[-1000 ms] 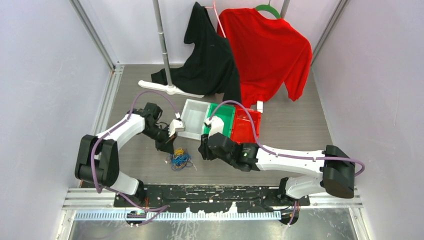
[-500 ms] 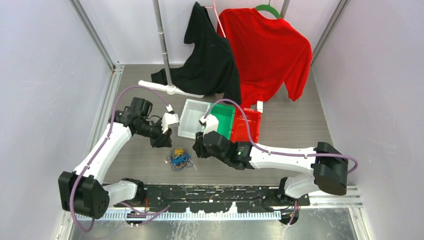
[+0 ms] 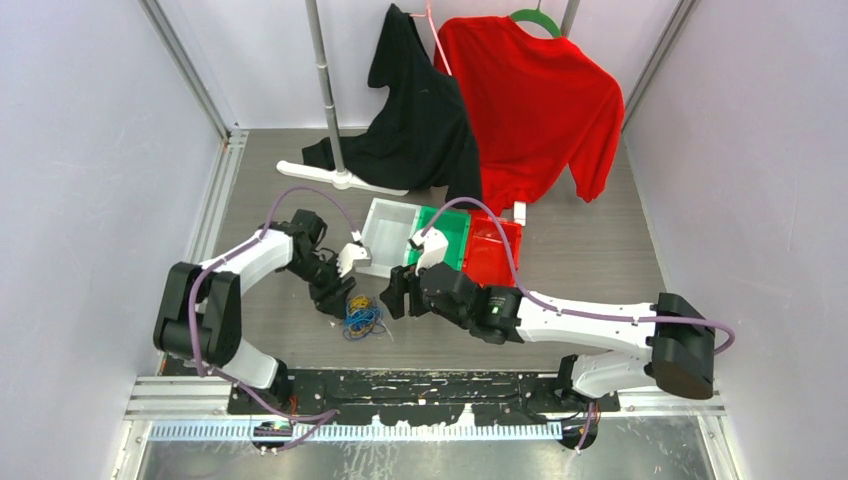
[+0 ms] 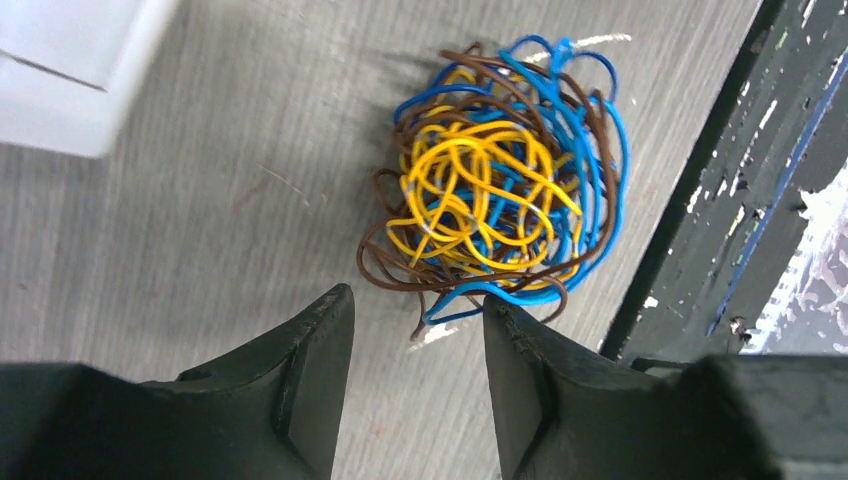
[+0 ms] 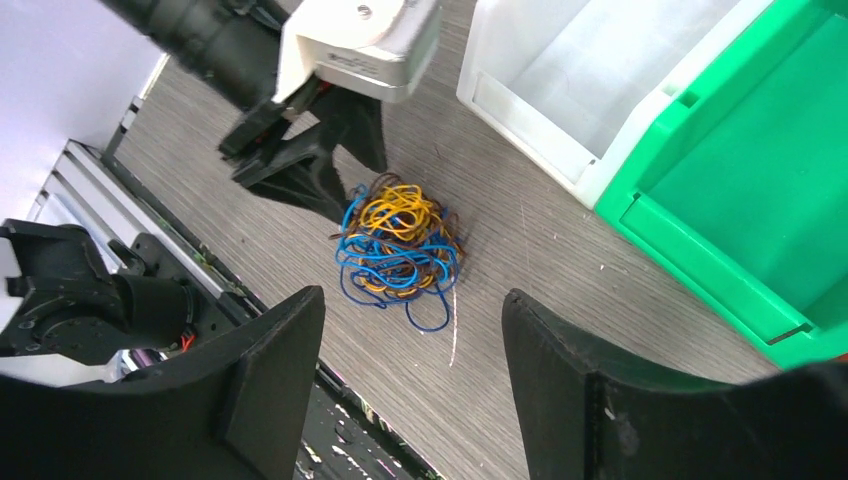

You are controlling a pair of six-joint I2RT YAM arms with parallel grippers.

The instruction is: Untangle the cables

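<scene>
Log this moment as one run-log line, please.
cables: one tangle, unheld | left fingers: open, at tangle's edge | right fingers: open, facing tangle

Little ball of thin wires (image 4: 495, 175): yellow in the middle, blue and brown loops outside. Wood-grain tabletop (image 4: 180, 230) is grey. Farther back, left to right: white plastic bin (image 3: 388, 232), green plastic bin (image 3: 452, 236), red plastic bin (image 3: 496, 260).

Overhead rear view, wrist close-ups — shared cables (image 3: 362, 317)
</scene>
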